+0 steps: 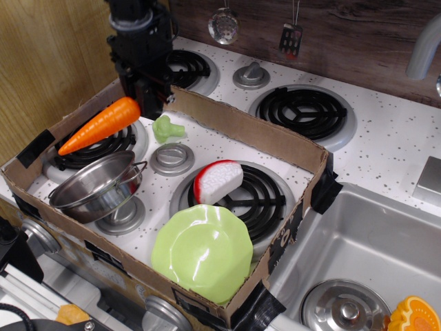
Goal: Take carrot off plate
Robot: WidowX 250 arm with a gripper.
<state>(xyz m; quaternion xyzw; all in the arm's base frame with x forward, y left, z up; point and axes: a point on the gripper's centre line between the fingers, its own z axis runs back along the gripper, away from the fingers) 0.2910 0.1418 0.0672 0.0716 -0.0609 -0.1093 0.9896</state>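
The orange carrot [100,125] hangs tilted in the air above the front left burner, its tip pointing down to the left. My black gripper [141,98] is shut on its thick stem end. The lime-green plate [202,252] with the wavy rim lies bare at the front of the cardboard box, far from the carrot and the gripper.
A cardboard box wall [238,128] rings the stove top. Inside stand a steel pot [96,186], a small green toy vegetable [167,129] and a red-and-white toy [218,181]. A sink [358,255] lies at the right, with an orange-slice toy [415,315] at its corner.
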